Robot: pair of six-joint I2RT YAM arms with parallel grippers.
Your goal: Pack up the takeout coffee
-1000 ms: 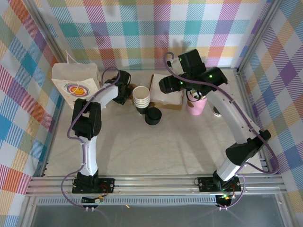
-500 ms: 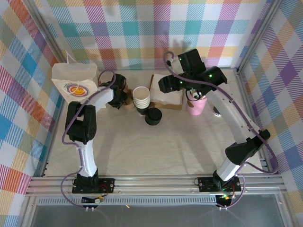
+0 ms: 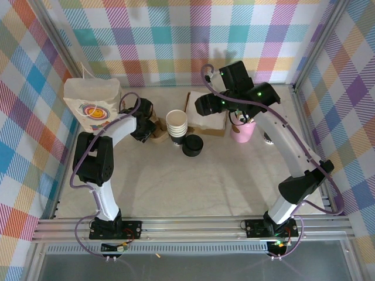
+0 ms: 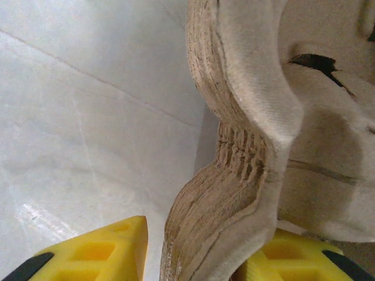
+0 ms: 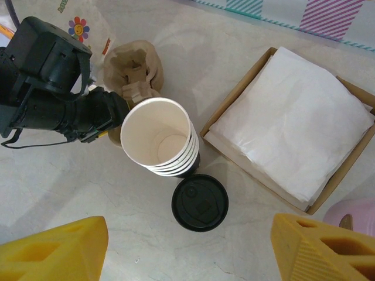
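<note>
A short stack of round black lids stands on the table in front of a stack of lidless cups (image 3: pixel 177 123). From the right wrist it lies ahead at a slant, the lids (image 5: pixel 199 203) centred between the fingers. My right gripper (image 5: pixel 187 252) hangs open high up, holding nothing; from above the right gripper (image 3: pixel 205 105) is over the napkin box. My left gripper (image 3: pixel 147 124) is closing on the edge of a brown pulp cup carrier stack (image 4: pixel 234 175) left of the cups. The white paper bag (image 3: pixel 92 104) stands at the far left.
A cardboard box of white napkins (image 5: pixel 293 126) sits right of the cup stack. A pink cup (image 3: pixel 243 130) stands further right under the right arm. The carrier stack (image 5: pixel 133 69) lies between the bag and the cups. Plaid walls close in the table.
The left arm's elbow has swung to the left and its wrist has shifted slightly left and nearer. The right arm has stayed still.
</note>
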